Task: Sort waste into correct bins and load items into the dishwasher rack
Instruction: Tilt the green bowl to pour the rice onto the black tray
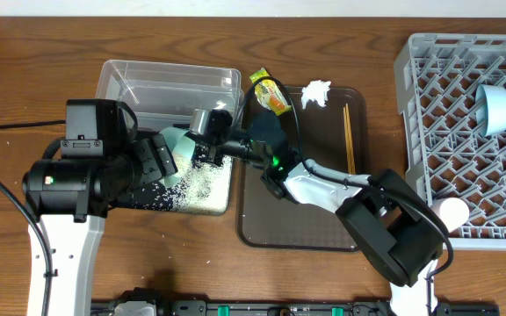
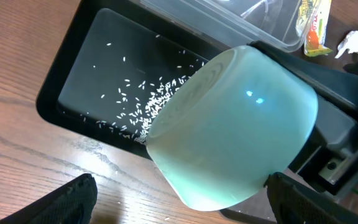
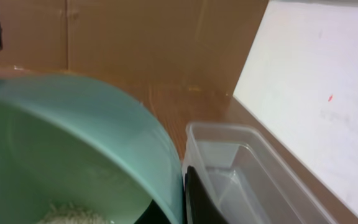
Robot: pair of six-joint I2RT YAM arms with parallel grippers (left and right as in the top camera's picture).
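The right jaws seem clenched on the rim of the green bowl (image 2: 229, 124), which is tilted over the black tray (image 2: 47, 102); rice (image 2: 151, 106) lies scattered in the tray below them. The left jaws stand released, spread wide by the bowl's underside, and the clear tub (image 3: 253, 168) lies just beyond.

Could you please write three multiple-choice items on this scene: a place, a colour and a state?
1. Where does the tissue lie? A in the clear tub; B on the brown tray; C in the rack.
2. What colour is the shallow tray holding the rice grains? A black; B white; C red.
3. How is the green bowl? A upright on the table; B in the rack; C tipped over the grains.
1B, it sits at that tray's far edge; 2A, its rim is black; 3C, it hangs sideways above them.
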